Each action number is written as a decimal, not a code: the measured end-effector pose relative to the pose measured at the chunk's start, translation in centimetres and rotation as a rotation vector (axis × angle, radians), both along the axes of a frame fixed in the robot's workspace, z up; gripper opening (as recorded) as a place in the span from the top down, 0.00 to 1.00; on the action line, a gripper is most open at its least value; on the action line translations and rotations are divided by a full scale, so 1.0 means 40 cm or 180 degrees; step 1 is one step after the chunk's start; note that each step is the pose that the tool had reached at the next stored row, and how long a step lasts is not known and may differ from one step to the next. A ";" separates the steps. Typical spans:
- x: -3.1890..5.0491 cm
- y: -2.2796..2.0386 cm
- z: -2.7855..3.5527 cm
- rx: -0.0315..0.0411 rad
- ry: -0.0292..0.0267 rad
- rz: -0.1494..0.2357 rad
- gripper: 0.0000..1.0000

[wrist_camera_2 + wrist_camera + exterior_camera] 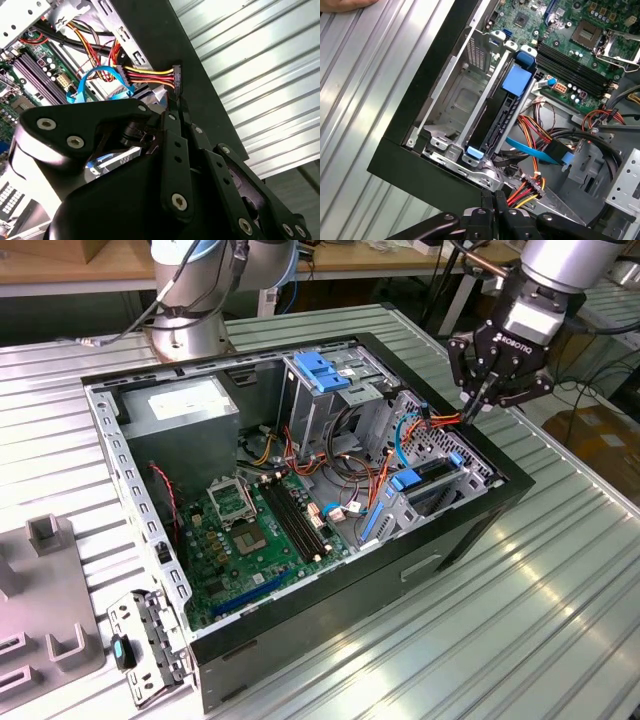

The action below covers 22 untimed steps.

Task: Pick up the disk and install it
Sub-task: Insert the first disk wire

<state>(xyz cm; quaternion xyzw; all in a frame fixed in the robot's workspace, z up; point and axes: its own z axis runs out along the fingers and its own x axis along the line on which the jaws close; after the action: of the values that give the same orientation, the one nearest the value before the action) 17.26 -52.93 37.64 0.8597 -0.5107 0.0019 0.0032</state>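
Note:
The disk sits on edge in the drive bay at the case's corner on the exterior view's right, a dark slab with bright blue rails and end tabs. In the first wrist view the disk stands in the metal bay between its two blue tabs. My gripper hangs just above the case wall beside that bay, its fingers shut with nothing clearly held. Its fingertips meet right below a black power connector with red, yellow and orange wires. The gripper touches that connector.
The open computer case lies on a ribbed metal table. Inside are the motherboard, a power supply, a tall cage topped by a lighter-blue block and a thin blue cable. A loose bracket lies beside the case. A hand rests on the table.

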 end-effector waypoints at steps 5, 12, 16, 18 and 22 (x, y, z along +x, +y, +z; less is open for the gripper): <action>0.010 0.007 -0.001 0.0000 0.0000 0.0099 0.82; 0.017 0.010 -0.006 0.0000 0.0000 0.0430 0.67; 0.020 0.011 -0.009 0.0000 0.0000 0.0615 0.67; 0.023 0.014 -0.009 0.0000 0.0000 0.0649 0.67; 0.023 0.015 -0.012 0.0000 0.0000 0.0858 0.67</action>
<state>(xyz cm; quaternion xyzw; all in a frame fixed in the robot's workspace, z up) 18.17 -52.33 37.17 0.9206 -0.3905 0.0024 0.0030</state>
